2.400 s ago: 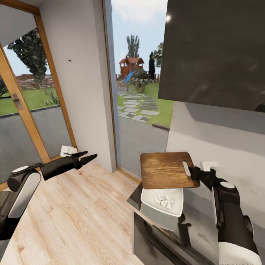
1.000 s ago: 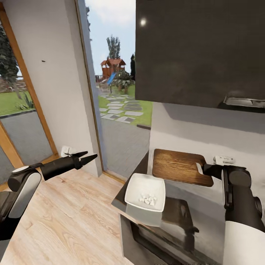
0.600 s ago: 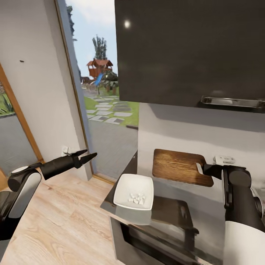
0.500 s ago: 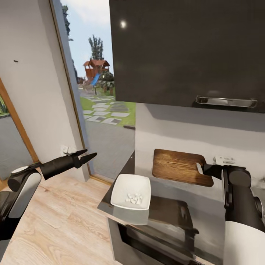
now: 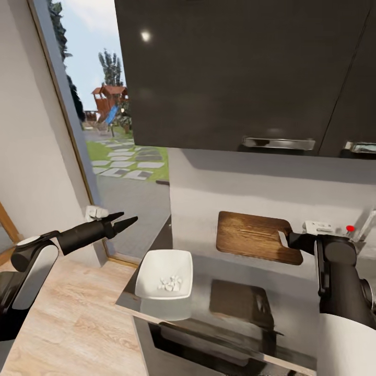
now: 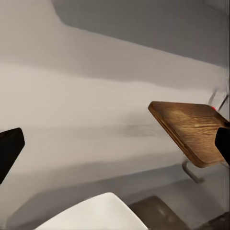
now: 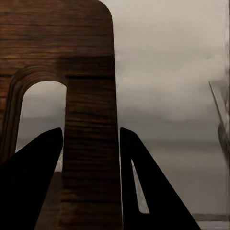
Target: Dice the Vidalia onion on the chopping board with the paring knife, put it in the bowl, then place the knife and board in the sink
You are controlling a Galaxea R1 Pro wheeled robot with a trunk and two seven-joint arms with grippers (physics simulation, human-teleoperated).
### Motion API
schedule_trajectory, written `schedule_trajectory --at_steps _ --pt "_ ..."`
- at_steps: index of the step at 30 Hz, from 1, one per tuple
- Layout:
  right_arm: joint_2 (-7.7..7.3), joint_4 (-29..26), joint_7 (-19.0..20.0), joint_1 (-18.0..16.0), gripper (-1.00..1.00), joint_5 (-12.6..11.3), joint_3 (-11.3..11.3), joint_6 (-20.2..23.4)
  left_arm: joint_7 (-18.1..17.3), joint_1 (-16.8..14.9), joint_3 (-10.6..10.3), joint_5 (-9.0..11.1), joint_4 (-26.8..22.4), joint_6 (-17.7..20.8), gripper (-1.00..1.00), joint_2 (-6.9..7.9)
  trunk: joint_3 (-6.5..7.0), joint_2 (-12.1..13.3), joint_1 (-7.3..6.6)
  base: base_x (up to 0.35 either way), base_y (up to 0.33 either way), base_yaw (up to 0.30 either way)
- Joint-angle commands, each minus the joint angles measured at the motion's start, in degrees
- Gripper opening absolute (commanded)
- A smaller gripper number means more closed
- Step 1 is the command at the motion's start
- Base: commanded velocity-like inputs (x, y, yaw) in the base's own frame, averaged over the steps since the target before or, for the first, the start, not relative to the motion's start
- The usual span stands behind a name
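My right gripper [image 5: 285,239] is shut on the handle end of the dark brown chopping board [image 5: 254,236], holding it flat in the air above the grey countertop [image 5: 209,266]. In the right wrist view its fingers [image 7: 33,177] flank the board's handle strip [image 7: 88,143]. The white bowl [image 5: 156,263] sits at the countertop's left end with diced onion [image 5: 169,283] in it. My left gripper [image 5: 130,217] hangs open and empty over the floor, left of the counter. The tap's red dot [image 5: 350,228] shows at the far right. The sink basin and the paring knife are out of view.
Dark wall cabinets [image 5: 235,73] with steel handles [image 5: 278,142] hang above the counter. A tall window [image 5: 104,125] stands at the left, with wooden floor [image 5: 68,324] below it. An oven door with a dark glass panel lies under the counter's metallic edge.
The camera has swung right, so the window and bowl sit further left in the picture and the tap's red dot has come into view. The board stays in my right gripper.
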Motion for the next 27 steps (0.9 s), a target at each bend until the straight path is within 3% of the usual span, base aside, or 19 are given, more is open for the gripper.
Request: schedule_trajectory --at_steps 1,27 --pt "0.01 -0.1 0.6 -0.1 -1.0 0.2 0.0 0.2 0.0 -0.1 0.0 0.4 0.0 0.4 1.0 0.04 -0.1 -0.1 0.04 0.0 -0.002 -0.267" --pt "0.01 -0.1 0.6 -0.1 -1.0 0.1 0.0 0.3 -0.1 -0.1 -1.2 0.4 0.0 0.6 1.0 0.1 0.66 -0.1 0.04 0.0 0.0 -0.255"
